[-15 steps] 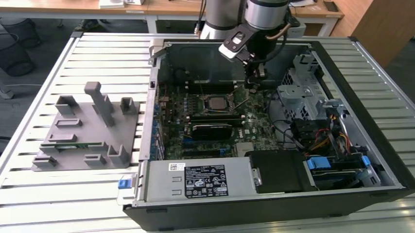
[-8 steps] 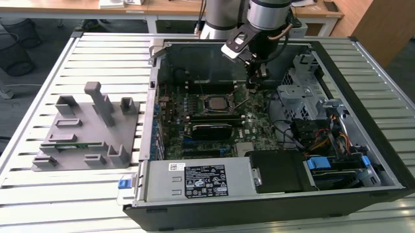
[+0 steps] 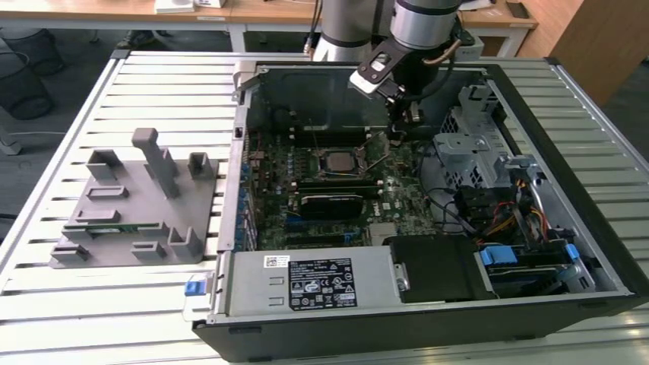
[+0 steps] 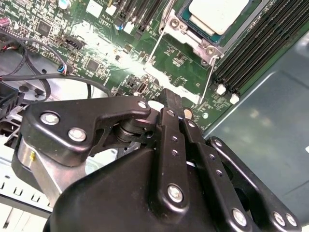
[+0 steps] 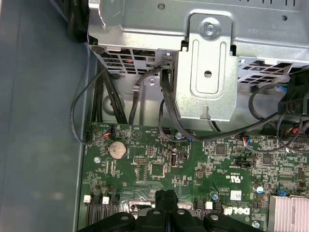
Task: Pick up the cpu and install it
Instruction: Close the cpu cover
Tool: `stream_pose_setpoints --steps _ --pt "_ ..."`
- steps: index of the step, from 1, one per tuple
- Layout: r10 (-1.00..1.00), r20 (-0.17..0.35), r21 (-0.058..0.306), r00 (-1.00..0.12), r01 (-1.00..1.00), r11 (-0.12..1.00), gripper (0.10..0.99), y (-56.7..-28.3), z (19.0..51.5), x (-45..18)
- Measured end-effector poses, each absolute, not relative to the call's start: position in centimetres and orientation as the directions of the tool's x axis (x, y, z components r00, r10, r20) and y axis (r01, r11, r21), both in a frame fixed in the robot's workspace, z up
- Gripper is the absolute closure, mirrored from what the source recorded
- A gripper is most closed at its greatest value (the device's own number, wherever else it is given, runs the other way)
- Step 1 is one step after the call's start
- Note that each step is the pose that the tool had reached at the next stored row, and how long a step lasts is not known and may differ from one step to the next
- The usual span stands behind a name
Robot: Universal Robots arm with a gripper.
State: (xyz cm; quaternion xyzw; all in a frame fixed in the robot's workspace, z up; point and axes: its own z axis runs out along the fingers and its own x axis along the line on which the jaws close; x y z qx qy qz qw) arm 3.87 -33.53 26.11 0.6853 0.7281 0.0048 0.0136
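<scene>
Black gripper (image 4: 177, 107) linkage fills the foreground of the second wrist view. Its 2 fingers (image 4: 169, 130) are clenched, pad against pad, with nothing gripped between them. The first wrist view shows the same closed tips hanging over the green motherboard (image 5: 159, 164).

The cpu (image 4: 217, 13), a flat square chip with a pale silver top, lies inside the metal socket frame (image 4: 193, 39) on the board, apart from the gripper tips. Black memory slots (image 4: 251, 53) run just beside the socket.

In the exterior view the cpu (image 3: 338, 160) sits near the middle of the board. The 1 arm comes down to the exterior view's right of it, and the gripper (image 3: 397, 137) points down close over the board. Whether the tips touch the board cannot be told.

Farther out, the first wrist view shows a round coin cell (image 5: 116, 149) on the board. Black cables (image 5: 166, 111) rise from the board toward a grey metal drive cage (image 5: 207, 72).

The open computer case (image 3: 598, 228) lies on a slatted table (image 3: 152, 84), with a power supply (image 3: 304, 281) along its near edge. To the exterior view's left of the case stands a grey fixture (image 3: 137, 205), well apart from the gripper. A green memory stick (image 3: 114, 226) lies in the fixture.
</scene>
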Motion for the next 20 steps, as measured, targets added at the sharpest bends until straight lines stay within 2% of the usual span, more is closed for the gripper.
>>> stream_pose_setpoints --steps 20 --pt "0.998 -0.014 0.013 -0.06 0.998 0.061 0.98 -33.2 25.2 5.2"
